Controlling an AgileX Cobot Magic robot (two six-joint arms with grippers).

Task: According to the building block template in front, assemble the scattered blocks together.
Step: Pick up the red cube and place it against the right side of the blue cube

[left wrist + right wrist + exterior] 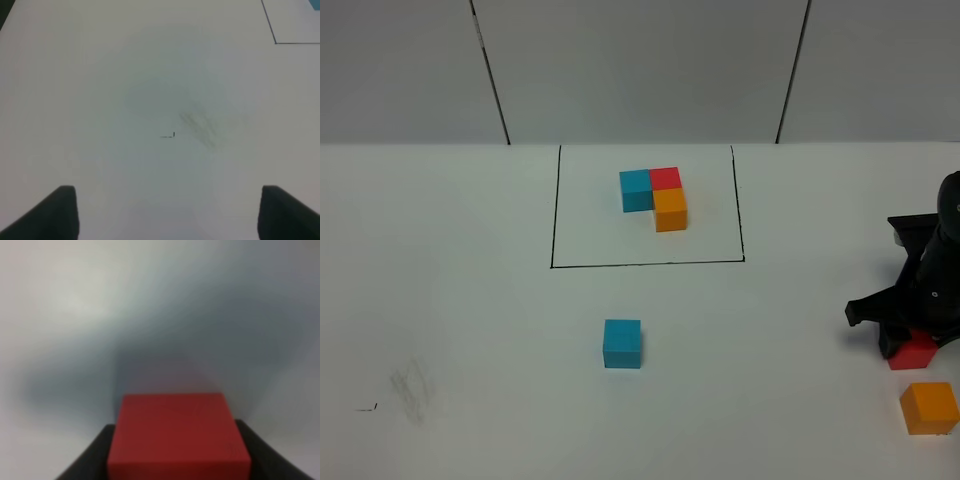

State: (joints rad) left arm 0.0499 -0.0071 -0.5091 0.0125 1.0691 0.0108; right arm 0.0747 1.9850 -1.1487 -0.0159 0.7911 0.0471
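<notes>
Red cube (917, 353) is pinched in the right gripper (910, 340), jaws closed on its sides, out at the right edge of the table (470, 300), and the orange cube (929, 408) sits loose just in front of it. Blue cube (622, 343) stands alone mid-table, a little short of the black frame (647, 264), where the template (655, 195) lies in its L. Left gripper (167, 215) hangs wide open over a grey smudge (200, 127).
</notes>
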